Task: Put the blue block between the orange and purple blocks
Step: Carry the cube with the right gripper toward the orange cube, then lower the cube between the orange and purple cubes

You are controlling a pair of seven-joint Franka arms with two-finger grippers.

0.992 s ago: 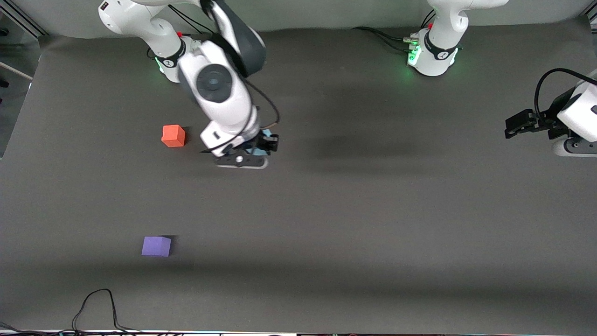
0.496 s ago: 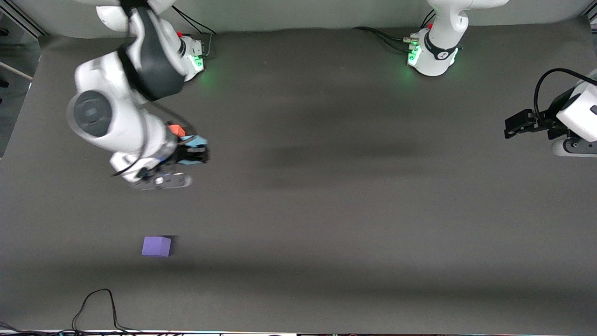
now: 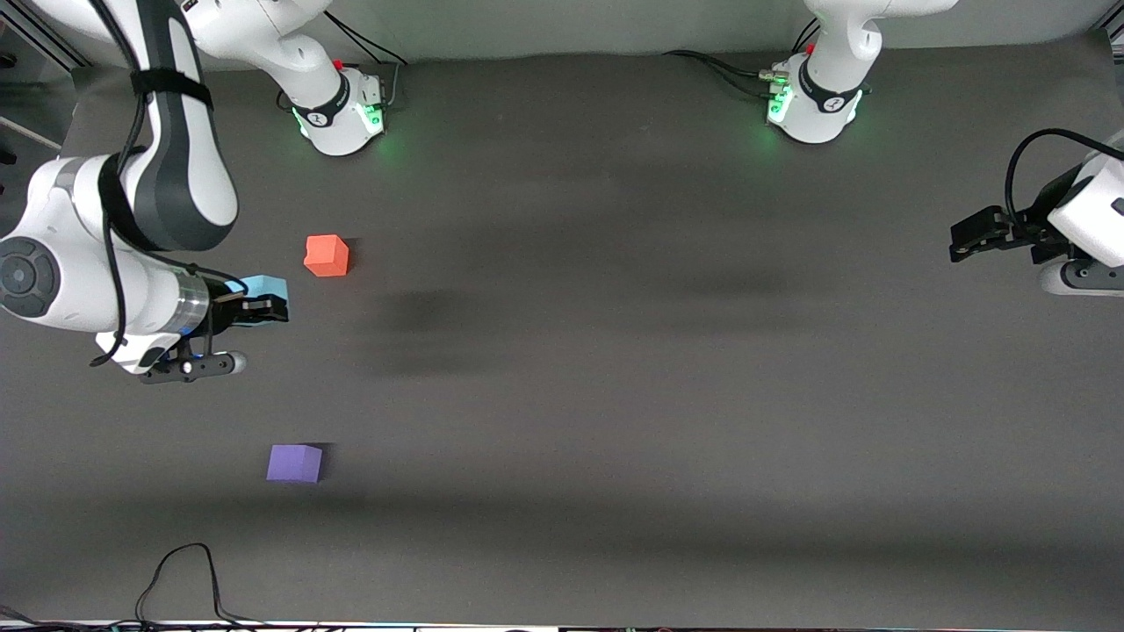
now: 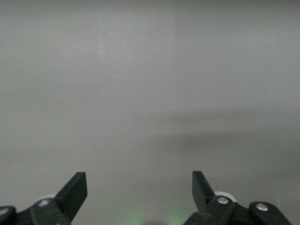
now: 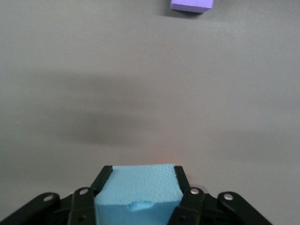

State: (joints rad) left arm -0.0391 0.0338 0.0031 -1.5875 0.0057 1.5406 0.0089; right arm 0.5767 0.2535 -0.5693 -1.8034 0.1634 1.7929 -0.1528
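Note:
My right gripper (image 3: 263, 303) is shut on the blue block (image 3: 265, 287), a sky-blue cube with a small notch in one edge, and holds it above the table toward the right arm's end. The block fills the space between the fingers in the right wrist view (image 5: 139, 190). The orange block (image 3: 327, 255) sits on the table close to the held block. The purple block (image 3: 294, 463) sits nearer the front camera and also shows in the right wrist view (image 5: 191, 5). My left gripper (image 3: 970, 239) is open and empty at the left arm's end, waiting; its fingers (image 4: 75, 191) stand wide apart.
A dark grey mat (image 3: 615, 395) covers the table. A black cable (image 3: 189, 575) loops at the mat's front edge near the purple block. The arm bases (image 3: 338, 110) stand along the top edge.
My right arm has swung with the blue block toward the right arm's end of the table, passing over the orange block. The left arm has not moved.

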